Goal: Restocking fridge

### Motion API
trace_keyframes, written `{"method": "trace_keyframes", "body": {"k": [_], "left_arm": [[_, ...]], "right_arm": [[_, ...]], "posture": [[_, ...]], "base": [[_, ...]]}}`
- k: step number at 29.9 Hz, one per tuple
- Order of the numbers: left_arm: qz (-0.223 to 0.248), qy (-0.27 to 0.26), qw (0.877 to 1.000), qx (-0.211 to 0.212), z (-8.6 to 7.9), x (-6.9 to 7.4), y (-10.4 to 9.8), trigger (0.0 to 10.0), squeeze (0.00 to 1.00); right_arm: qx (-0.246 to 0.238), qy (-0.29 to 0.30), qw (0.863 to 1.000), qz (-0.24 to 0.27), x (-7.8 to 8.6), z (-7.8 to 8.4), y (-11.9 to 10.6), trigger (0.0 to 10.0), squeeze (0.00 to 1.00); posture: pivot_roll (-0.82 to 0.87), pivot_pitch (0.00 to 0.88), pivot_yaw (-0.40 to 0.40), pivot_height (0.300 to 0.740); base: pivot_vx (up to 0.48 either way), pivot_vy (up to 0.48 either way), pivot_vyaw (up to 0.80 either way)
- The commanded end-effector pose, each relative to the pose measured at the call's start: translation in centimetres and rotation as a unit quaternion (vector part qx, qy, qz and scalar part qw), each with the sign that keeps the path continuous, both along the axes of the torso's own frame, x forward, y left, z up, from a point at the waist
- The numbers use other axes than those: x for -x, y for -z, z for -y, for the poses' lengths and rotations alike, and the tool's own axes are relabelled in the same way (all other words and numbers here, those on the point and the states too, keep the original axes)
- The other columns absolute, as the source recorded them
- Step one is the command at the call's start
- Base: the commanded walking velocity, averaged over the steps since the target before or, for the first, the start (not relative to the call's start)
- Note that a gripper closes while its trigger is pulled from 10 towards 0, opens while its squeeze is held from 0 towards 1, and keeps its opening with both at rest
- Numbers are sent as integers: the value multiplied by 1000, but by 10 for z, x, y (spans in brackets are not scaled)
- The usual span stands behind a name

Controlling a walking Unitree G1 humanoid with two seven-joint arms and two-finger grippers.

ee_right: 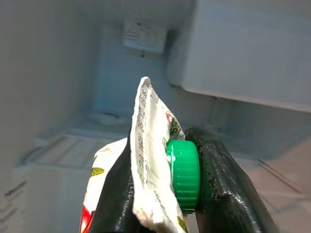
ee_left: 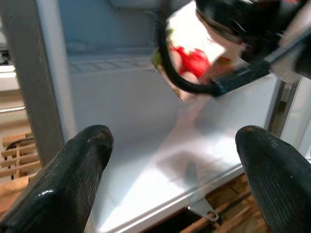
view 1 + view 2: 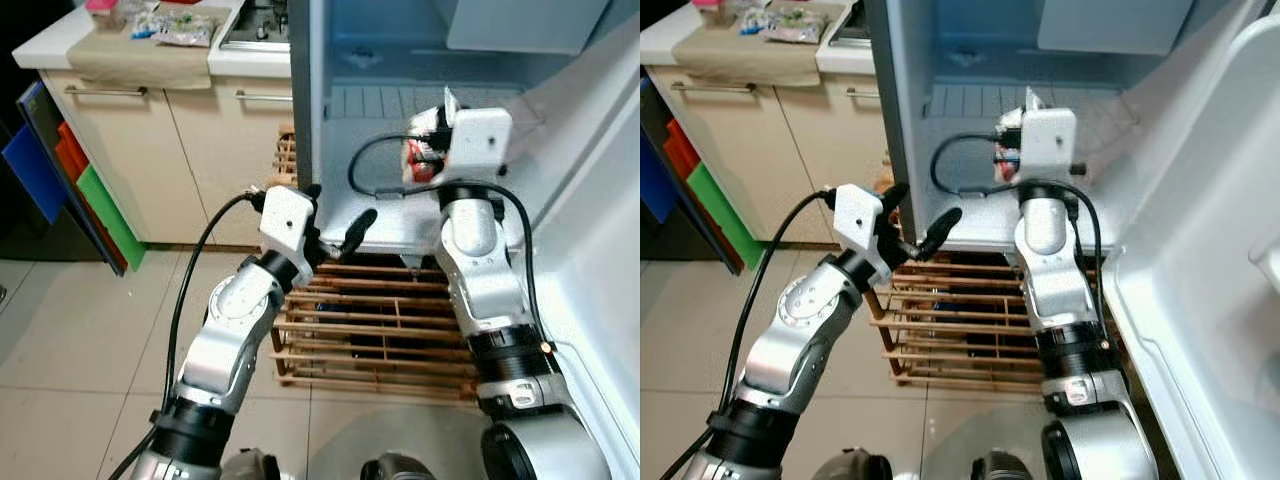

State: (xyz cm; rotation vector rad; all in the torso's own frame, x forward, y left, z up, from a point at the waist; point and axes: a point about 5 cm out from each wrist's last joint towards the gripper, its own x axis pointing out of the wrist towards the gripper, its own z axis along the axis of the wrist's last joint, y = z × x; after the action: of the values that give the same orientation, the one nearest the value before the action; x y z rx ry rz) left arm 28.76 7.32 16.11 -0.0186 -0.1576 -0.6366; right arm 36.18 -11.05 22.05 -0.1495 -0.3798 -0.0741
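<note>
A white carton [image 1: 148,145] with red print and a green screw cap [image 1: 184,175] is pinched in my right gripper [image 1: 167,189], which is shut on it. It is held inside the open fridge, above the white bottom shelf [image 3: 395,215]. From the head, the carton [image 3: 425,152] peeks out behind the right wrist's white housing. My left gripper [image 3: 337,210] is open and holds nothing; it hovers at the fridge's lower front edge, left of the right arm. The left wrist view looks between the fingers [image 2: 73,179] at the shelf and the carton [image 2: 192,60].
The fridge door [image 3: 1200,300] stands open on the right. A wooden slatted crate [image 3: 370,330] sits on the floor under the fridge front. A white bin [image 3: 520,25] hangs high inside. Cabinets and a cluttered counter [image 3: 150,50] are at the left, with coloured boards [image 3: 90,190] beside them.
</note>
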Motion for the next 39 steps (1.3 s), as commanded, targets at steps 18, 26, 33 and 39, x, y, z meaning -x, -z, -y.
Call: {"method": "trace_keyframes", "body": {"k": [18,26,33,39], "left_arm": [[-17,15,1000,-12,-5,40,3,10000,0],[-23,15,1000,-9,-3,50,1,10000,0],[-30,12,999,-10,-3,60,2,10000,0],[-33,4,999,-7,-4,66,1,10000,0]], "right_arm": [[-8,11,994,106,-39,-16,-81,10000,0],[-6,15,994,110,-45,-16,-95,10000,0],[-17,10,995,97,-48,-21,-92,10000,0],[-15,13,995,98,-49,-26,-96,10000,706]], "posture": [[71,216,8,732],[97,236,4,732],[125,258,-5,732],[146,269,-7,732]], "base": [[0,0,0],[0,0,0],[0,0,0],[0,0,0]]}}
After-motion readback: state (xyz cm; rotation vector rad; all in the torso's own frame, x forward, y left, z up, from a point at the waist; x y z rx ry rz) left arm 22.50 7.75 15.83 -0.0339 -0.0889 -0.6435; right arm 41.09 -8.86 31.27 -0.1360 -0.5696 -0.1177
